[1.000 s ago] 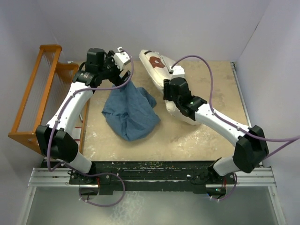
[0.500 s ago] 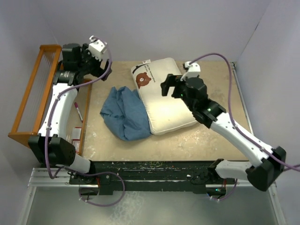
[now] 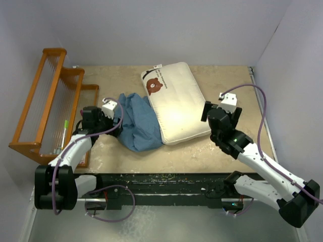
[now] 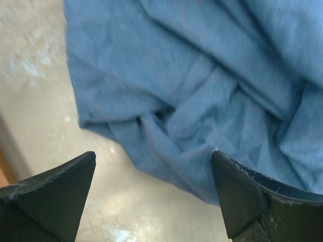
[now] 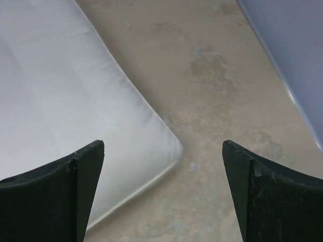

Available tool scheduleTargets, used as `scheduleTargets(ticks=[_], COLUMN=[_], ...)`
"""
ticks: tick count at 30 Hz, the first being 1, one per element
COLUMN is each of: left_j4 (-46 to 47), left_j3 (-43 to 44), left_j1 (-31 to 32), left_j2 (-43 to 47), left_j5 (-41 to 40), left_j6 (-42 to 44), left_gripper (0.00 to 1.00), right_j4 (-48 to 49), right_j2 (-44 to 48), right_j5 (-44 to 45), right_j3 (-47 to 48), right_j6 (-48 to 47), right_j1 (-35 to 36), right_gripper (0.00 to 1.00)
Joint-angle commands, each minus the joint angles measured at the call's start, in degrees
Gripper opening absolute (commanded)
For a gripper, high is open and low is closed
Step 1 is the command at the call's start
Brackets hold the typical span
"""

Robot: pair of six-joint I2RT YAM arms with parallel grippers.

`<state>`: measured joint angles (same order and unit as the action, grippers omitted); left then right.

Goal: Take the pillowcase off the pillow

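1. A beige table (image 3: 232, 91) sits between white walls, with a wooden rack (image 3: 43, 101) on its left.
2. The bare pillow (image 3: 176, 106) lies mid-table, and the crumpled pillowcase (image 3: 139, 123) touches its left side.
3. The left gripper (image 4: 152, 159) is spread wide and empty by the pillowcase.
4. The right gripper (image 5: 162, 146) is spread wide and empty over the pillow's corner.

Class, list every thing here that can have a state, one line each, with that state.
pillowcase: off the pillow, crumpled on the table
pillow: bare, lying flat, bear face up
left gripper: open, empty, at the pillowcase
right gripper: open, empty, over the pillow's corner
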<state>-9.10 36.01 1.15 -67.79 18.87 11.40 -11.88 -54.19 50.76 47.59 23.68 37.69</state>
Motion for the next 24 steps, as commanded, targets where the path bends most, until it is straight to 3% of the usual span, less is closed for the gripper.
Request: scheduleTargets(ticks=[1,5,11,18,22,24], left_j4=[13.9,18.1,23.9,23.0,23.4,23.6], left_j3=[-8.0,-14.5,-22.7,-24.3,-24.5,-24.0], left_j1=[-0.2,-0.9,-0.9,-0.9,-0.9,-0.9], left_j2=[6.5,12.8,21.3,25.6,25.1,23.9], left_j5=[-0.5,-1.7,-3.1,-5.9,-3.6,-4.7], left_j6=[-2.6,-3.9,-4.3,-5.3,-4.4,-4.8], left_gripper=[0.99,0.99,0.99,0.99,0.99,0.99], right_j4=[3.6,4.3,22.7,16.2,36.8,40.6], right_j2=[6.0,12.9,27.9,15.8,12.3,10.9], right_j5=[12.6,21.4,14.6,27.6,22.7,19.6], right_j3=[-6.2,-14.4,-29.1,-29.4,-35.0,-36.3], right_j6=[-4.7,-0.7,-12.9,3.9,-12.9,-15.9], right_j1=[-0.2,-0.2,-0.2,-0.3,-0.3,-0.3], right_gripper=[1.0,1.0,1.0,1.0,1.0,1.0])
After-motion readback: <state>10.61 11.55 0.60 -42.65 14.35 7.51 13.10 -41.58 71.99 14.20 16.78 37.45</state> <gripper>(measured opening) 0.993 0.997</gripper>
